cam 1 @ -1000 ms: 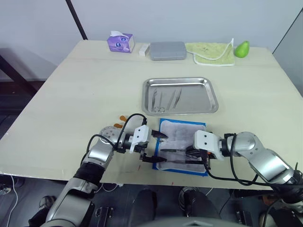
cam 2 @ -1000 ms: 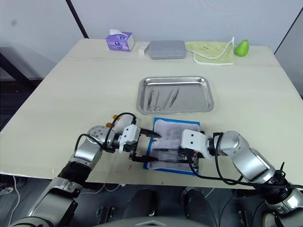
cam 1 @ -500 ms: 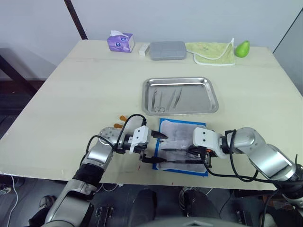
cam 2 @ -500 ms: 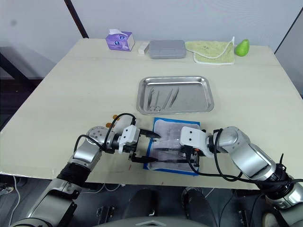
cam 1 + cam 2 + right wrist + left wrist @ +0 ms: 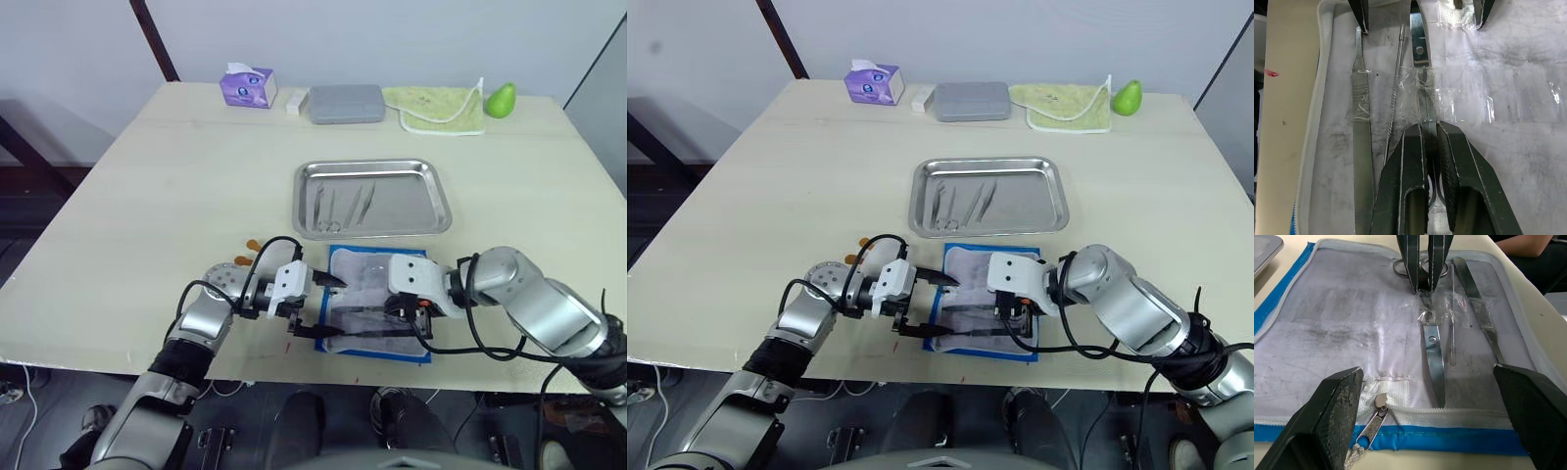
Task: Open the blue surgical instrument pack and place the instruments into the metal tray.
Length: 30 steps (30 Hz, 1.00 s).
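Tray (image 5: 439, 192) behind the pack, three or so instruments (image 5: 345, 206) inside; opened pack (image 5: 1337, 328) at the table's near edge, holding scissors (image 5: 1422, 93), a scalpel (image 5: 1361, 122), a thin probe (image 5: 1394, 93); right gripper (image 5: 1431, 142) low, clamped on the scissors; left gripper (image 5: 1425, 396) spread wide over the zipper (image 5: 1376, 413).

Pale wooden table (image 5: 147, 196), perhaps grey wall (image 5: 392, 39) behind
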Each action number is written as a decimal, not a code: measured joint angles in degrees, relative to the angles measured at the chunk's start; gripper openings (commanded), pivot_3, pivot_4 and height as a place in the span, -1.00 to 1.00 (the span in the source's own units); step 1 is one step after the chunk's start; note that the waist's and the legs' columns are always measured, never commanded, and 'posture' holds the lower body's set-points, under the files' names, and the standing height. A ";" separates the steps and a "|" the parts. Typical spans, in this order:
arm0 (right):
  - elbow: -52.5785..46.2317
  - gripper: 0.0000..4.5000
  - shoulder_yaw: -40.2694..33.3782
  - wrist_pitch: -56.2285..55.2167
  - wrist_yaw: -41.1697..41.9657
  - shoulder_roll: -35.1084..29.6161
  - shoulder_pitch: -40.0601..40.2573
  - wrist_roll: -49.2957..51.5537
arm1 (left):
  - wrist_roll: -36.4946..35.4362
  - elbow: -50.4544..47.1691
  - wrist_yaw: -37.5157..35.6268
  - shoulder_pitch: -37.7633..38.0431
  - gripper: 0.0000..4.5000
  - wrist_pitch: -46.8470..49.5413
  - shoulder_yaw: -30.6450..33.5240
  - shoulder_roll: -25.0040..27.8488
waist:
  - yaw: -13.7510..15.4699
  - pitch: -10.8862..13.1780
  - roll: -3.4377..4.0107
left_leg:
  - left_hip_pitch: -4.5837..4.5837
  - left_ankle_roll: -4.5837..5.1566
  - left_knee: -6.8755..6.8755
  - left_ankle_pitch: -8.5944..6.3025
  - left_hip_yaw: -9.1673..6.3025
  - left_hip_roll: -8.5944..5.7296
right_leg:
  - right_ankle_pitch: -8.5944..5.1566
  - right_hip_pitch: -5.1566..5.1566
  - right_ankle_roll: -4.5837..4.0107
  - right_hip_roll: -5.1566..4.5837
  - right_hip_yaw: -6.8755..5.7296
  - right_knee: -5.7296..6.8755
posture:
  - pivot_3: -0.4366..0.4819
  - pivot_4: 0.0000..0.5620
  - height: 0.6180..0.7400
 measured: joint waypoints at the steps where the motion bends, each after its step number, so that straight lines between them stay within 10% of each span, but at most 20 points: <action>1: -0.08 -0.96 0.31 0.23 0.00 -0.22 -0.28 0.07 | 0.00 -0.01 0.03 -0.01 1.00 0.02 -0.06 0.00 | 0.01 0.00 0.00 | 0.00 0.00 0.00 0.00 0.00 0.00 | 0.00 0.00 0.00 0.00 0.00 0.00 | -0.05 -0.47 1.00; 30: -2.96 -0.96 -13.75 -6.23 4.28 -19.04 9.54 6.64 | 0.03 0.50 0.08 -0.60 1.00 -0.19 -0.67 0.17 | 0.06 0.02 0.02 | 0.00 0.00 -0.01 0.00 0.07 -0.03 | -0.06 0.00 -0.08 -0.10 0.02 -0.03 | -0.05 -0.47 1.00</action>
